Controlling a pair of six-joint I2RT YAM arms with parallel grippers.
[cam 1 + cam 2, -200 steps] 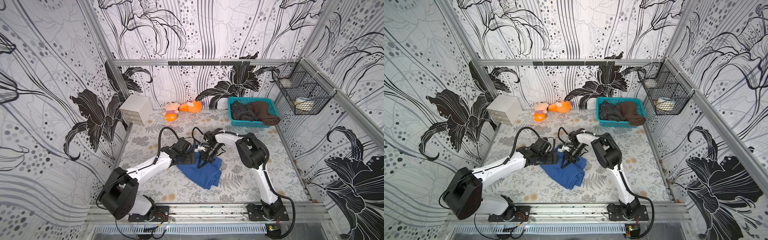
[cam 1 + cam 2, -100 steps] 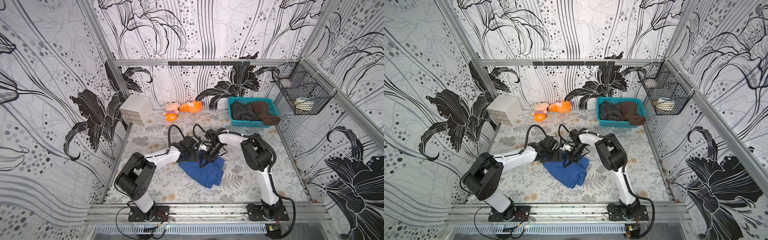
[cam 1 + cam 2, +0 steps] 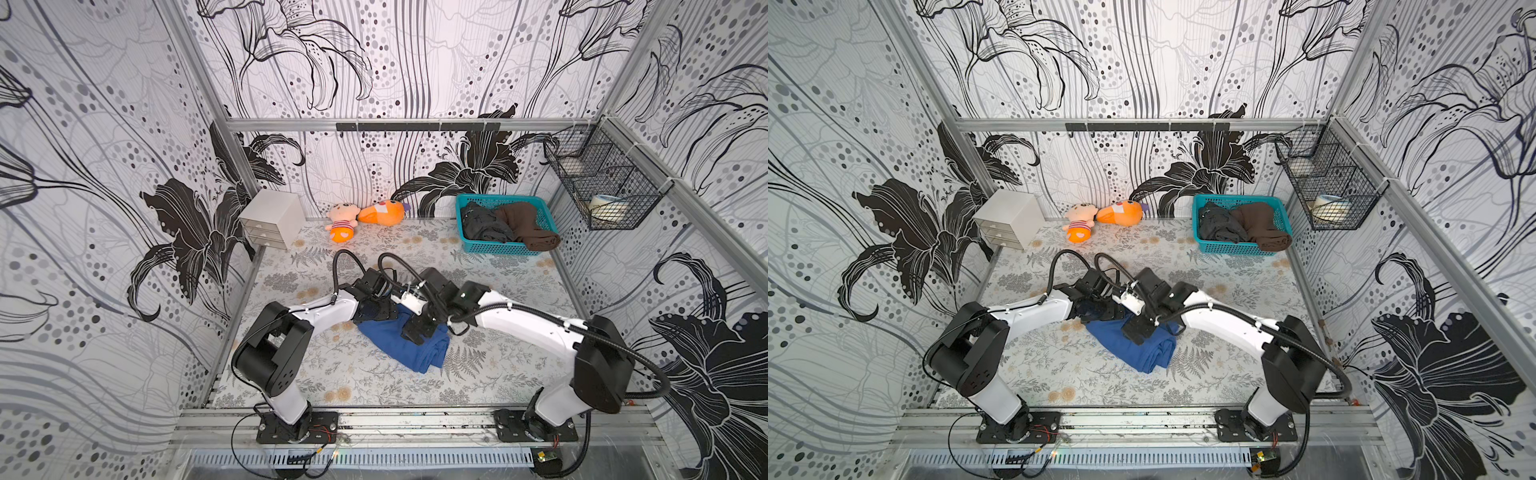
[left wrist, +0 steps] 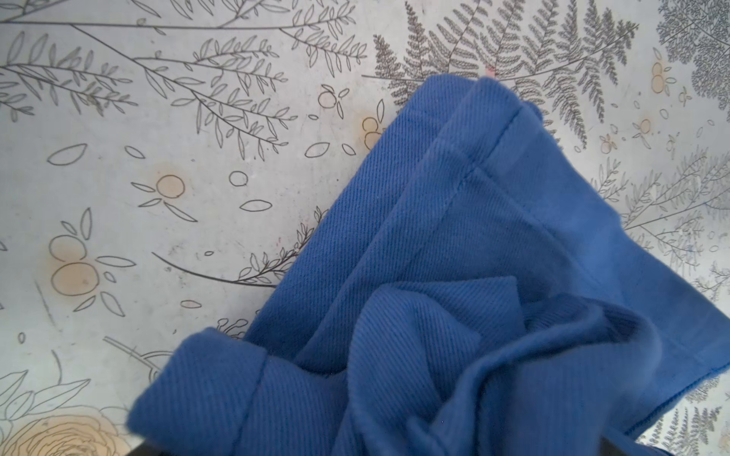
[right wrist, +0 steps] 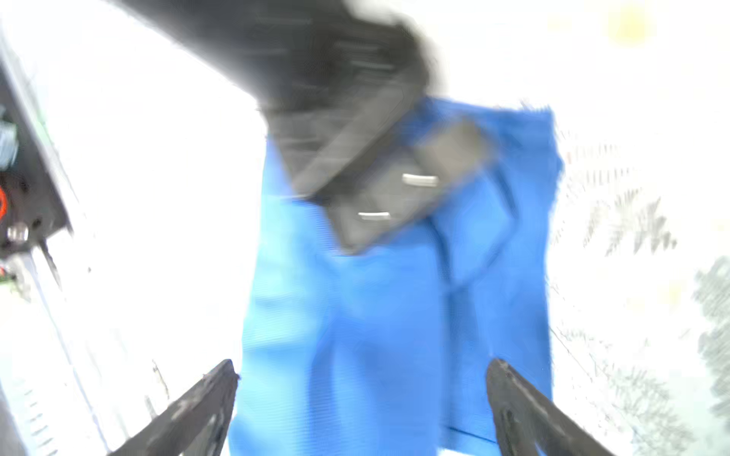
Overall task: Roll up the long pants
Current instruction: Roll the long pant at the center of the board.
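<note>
Top views, pants: the long pants (image 3: 409,347) are lying bunched and loosely folded mid-worktop (image 3: 332,374), under both arms.
Top views, right gripper (image 3: 1138,328): it was pinching the cloth a second ago and is now letting go.
Top views, left gripper (image 3: 374,309): down at the bundle's far edge, fingers hidden in the cloth.
Left wrist: hems and folds are sprawling; no fingers are showing.
Right wrist: blurred; the fingers (image 5: 197,406) are standing wide, straddling blue cloth.
Meaning: a fold is looking placed, but no tight roll is forming yet.

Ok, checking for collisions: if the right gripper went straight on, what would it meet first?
Probably the long pants, just ahead of the right gripper; the wrist view is blurred, so depth is unsure.
</note>
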